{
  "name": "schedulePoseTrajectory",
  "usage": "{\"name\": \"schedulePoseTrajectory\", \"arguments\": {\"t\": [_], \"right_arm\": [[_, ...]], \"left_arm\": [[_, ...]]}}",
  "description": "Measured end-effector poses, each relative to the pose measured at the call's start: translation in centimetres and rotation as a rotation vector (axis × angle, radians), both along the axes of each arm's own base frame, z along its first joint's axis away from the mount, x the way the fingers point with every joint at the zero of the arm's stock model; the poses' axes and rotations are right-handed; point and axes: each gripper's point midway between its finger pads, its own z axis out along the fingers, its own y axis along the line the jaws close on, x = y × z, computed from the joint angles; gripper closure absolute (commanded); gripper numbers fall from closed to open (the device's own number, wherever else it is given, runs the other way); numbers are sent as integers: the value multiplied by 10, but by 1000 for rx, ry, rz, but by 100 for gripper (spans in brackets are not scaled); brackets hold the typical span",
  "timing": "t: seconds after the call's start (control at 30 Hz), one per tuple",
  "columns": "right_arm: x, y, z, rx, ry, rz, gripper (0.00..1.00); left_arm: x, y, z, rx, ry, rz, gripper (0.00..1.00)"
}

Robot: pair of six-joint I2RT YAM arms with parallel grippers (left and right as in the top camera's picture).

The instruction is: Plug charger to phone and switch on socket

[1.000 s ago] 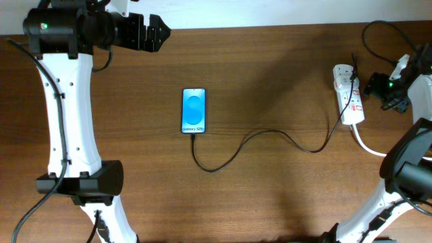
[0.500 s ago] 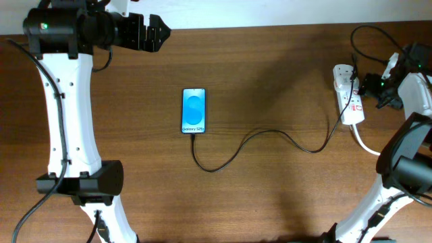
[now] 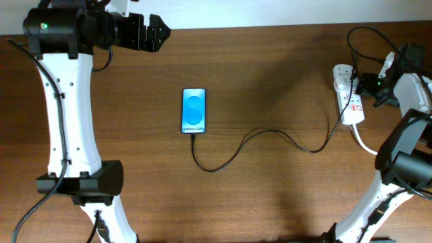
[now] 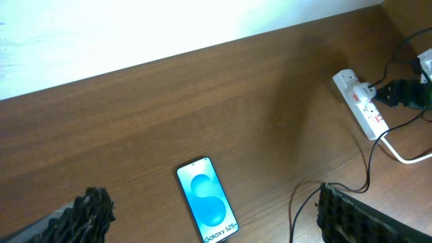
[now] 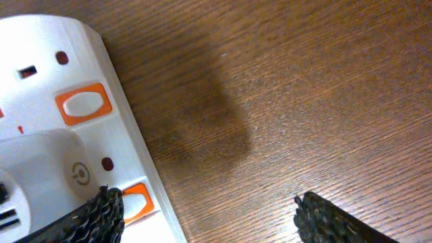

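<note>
My left pincer (image 3: 162,32) hangs over the far left of the table (image 3: 270,61), its two fingers spread wide with nothing between them. From its camera I look down on the phone (image 4: 207,209), which lies flat in the middle of the table, blue screen up. The charger cable (image 3: 270,133) meets the phone at its near end, loops toward me, then snakes right to the power strip (image 3: 348,93). The strip lies at the far right of the table, with a white adapter (image 5: 40,169) seated in it.

My right pincer (image 3: 366,86) is down at the right side of the strip, also wide apart and gripping nothing. In its own camera one fingertip (image 5: 101,209) sits just beside an orange switch (image 5: 137,200). It may be touching the switch, but I cannot tell from this angle. The other fingertip is over bare wood, well off the strip.
</note>
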Motion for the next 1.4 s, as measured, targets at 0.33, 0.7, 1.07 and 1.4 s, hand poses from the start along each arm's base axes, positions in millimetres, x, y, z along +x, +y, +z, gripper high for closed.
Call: {"name": "schedulePoseTrajectory", "arguments": {"t": [0.33, 0.7, 1.07, 1.4], "right_arm": [[-6, 5, -8, 59, 26, 3, 17], [1, 1, -8, 29, 8, -63, 16], [2, 5, -10, 45, 7, -77, 17], [-5, 9, -10, 76, 36, -109, 17]], "left_arm": [[0, 0, 0, 0, 0, 0, 1], [0, 0, 0, 0, 0, 0, 1], [0, 0, 0, 0, 0, 0, 1], [0, 0, 0, 0, 0, 0, 1]]}}
